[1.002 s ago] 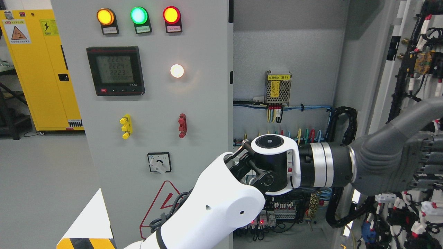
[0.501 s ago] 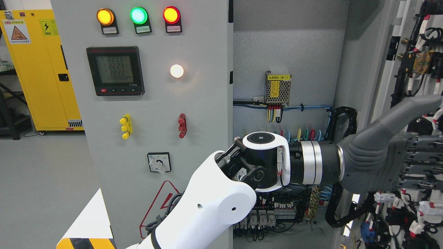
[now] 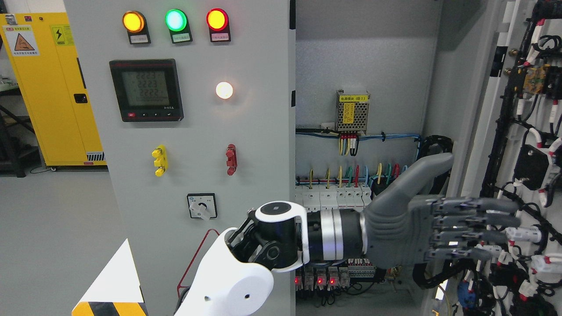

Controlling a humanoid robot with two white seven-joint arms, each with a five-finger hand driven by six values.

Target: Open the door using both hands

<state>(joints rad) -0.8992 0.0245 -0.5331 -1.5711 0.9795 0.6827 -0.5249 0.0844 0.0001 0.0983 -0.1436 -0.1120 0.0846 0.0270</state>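
Observation:
The grey cabinet's left door stands shut, carrying lamps, a meter and a switch. The right door is swung wide open at the picture's right, its wired inner face towards me. My left arm comes in from the bottom left of the middle and reaches across the open compartment. Its grey left hand is flat, with the fingers stretched out to the right and the thumb raised. The fingertips lie in front of the open door's wiring and hold nothing. No right arm shows.
A yellow safety cabinet stands at the far left on the grey floor. Inside the compartment are a power supply, a row of breakers and a black cable chain. A striped white corner juts in at the bottom left.
My left arm has drawn back to the left and downward. The hand has come away from the open door's edge and now shows whole, with its fingers straight.

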